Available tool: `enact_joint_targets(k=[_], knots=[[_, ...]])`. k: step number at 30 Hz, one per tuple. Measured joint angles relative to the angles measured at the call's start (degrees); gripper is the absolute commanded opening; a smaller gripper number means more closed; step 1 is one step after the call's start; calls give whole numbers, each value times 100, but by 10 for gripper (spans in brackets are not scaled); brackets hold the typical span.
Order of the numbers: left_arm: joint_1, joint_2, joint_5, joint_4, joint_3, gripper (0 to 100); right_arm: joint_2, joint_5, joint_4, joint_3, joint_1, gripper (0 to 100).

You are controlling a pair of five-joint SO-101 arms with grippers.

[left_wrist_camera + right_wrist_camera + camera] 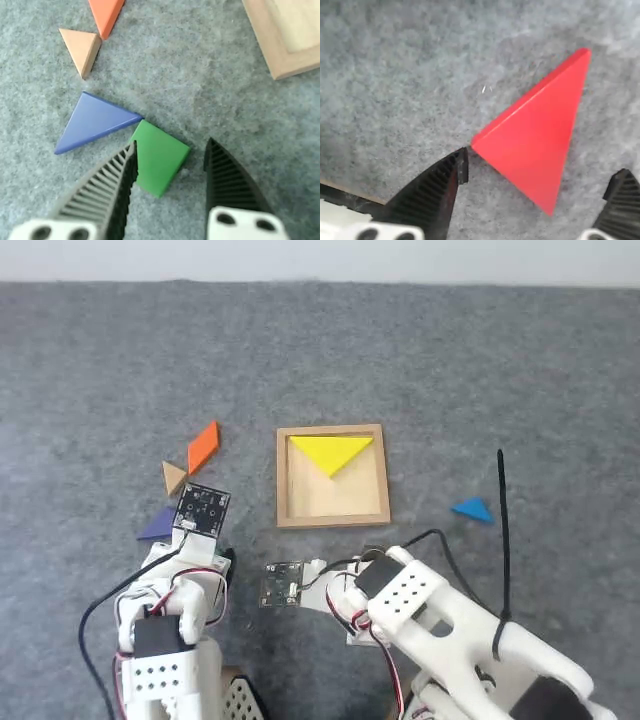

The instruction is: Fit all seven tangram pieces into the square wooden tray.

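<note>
Grey felt bench: only the yellow triangle sits in the tray; the other six remain outside. Left tool and right tool gape, empty.

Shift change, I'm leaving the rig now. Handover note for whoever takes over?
Left gripper: open, over the green square, which lies on the mat.
Right gripper: open, over the red triangle, also on the mat.
Tray: holds the yellow triangle along its far edge.
Left of tray: orange piece, tan triangle, and dark blue triangle with its tip at the green square.
Right of tray: light blue triangle.
Done: one of seven placed.
Left: the other six, none gripped yet.
</note>
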Motion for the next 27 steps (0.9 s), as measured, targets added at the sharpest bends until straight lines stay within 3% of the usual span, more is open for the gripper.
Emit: enact_joint_targets(k=[8,15,21,27], knots=[[0,0,0,0,0,203,0,9,-26,-9,-167,258],[0,0,0,0,0,203,0,-193,-220,-9,-220,260],[0,0,0,0,0,203,0,-413,-255,-9,-229,388],[0,0,0,0,0,203,0,-466,-255,-9,-316,356]])
